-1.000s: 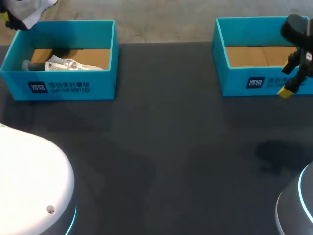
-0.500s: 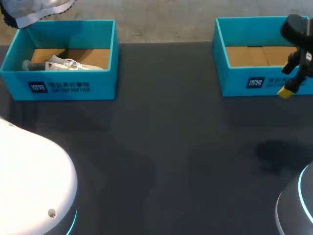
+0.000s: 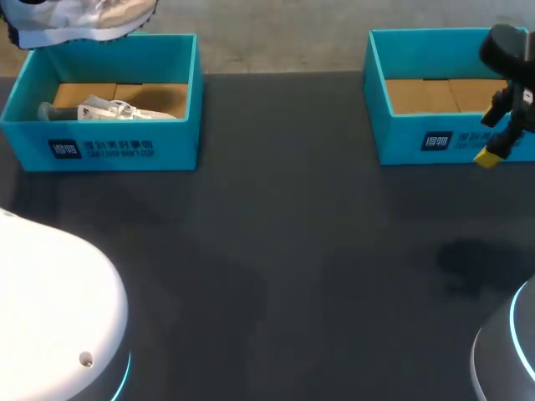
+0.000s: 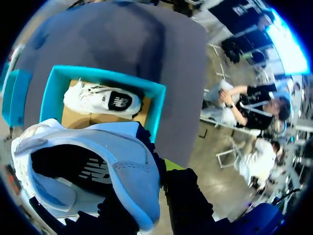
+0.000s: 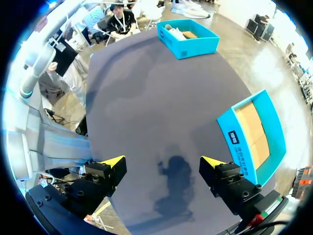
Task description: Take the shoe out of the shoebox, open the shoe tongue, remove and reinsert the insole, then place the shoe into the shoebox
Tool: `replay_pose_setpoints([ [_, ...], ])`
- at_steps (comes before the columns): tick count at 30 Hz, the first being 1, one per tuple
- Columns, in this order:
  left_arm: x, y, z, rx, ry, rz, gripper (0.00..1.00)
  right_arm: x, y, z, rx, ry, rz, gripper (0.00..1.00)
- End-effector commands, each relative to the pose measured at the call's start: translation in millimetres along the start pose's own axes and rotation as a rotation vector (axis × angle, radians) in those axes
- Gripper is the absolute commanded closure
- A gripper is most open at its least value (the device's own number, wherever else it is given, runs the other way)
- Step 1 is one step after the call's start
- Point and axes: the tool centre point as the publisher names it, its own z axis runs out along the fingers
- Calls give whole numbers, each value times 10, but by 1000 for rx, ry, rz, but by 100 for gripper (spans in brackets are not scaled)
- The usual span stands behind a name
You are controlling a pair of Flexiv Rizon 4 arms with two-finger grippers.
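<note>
Left hand (image 4: pixel 152 188) clamped — right hand (image 5: pixel 161 162) spread

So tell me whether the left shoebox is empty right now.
Not empty: a white shoe lies inside the left shoebox, while a second shoe hangs in the air above its far wall.

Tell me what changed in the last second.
The grey shoe, held in the left gripper, slid rightward above the left shoebox, so more of it shows in the head view. The white shoe inside, the right shoebox and the open right gripper stayed put.
</note>
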Motion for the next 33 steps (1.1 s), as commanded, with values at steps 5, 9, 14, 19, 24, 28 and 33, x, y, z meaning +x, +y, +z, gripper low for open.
replay_pose_setpoints([
  [5,38,-113,6,-109,-7,157,100,-15,20,2,5,3,2,0],
  [9,38,-88,25,-96,-23,147,100,-15,20,2,5,3,2,0],
  [14,-38,-86,80,-84,-38,170,100,-15,20,2,5,3,2,0],
  [19,-114,-78,198,-60,-43,203,100,-15,20,2,5,3,2,0],
  [24,-133,-93,297,-50,-38,211,100,-15,20,2,5,3,2,0],
  [28,-112,-90,394,-31,-46,200,100,-15,20,2,5,3,2,0],
  [33,-130,-131,563,-17,-39,214,100,-15,20,2,5,3,2,0],
])
